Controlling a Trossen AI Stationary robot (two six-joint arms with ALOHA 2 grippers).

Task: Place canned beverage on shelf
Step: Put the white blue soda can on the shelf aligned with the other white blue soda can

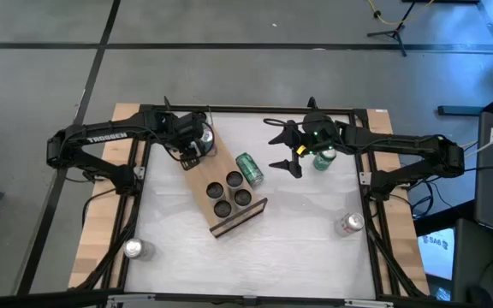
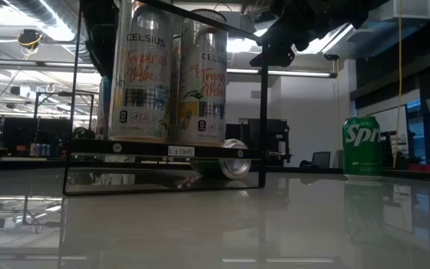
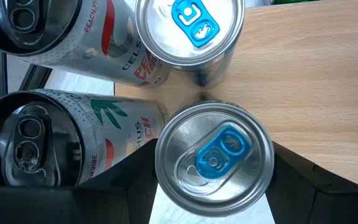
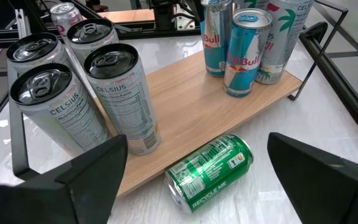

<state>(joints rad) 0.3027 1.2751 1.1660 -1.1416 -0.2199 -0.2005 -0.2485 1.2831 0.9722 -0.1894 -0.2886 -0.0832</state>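
The shelf [image 1: 202, 175], a light-wood board, lies slanted at the table's middle. Several black-topped Celsius cans [image 4: 114, 93] stand at its near end. Two Red Bull cans [image 4: 246, 53] and two taller cans stand at its far end. My left gripper [image 1: 192, 154] hangs over that far end, shut on a silver can with a blue tab [image 3: 213, 158]. A green can [image 4: 210, 171] lies on its side on the table against the shelf's right edge. My right gripper [image 1: 291, 156] hovers open above the table, right of the shelf, fingers either side of the lying can in its wrist view. My left gripper pinches the blue-tab can between its two fingers [image 3: 126, 180], which sit on opposite sides of the wall just under the top rim [image 3: 166, 134]. The fingers come steeply from above. The can is upright; its foot is hidden by its own top.
A green Sprite can [image 2: 362, 146] stands on the table under my right arm. One loose can [image 1: 349, 224] stands near the table's right near corner, another [image 1: 133, 249] near the left near corner. The dark frame rails [image 1: 371, 214] run along the table's sides.
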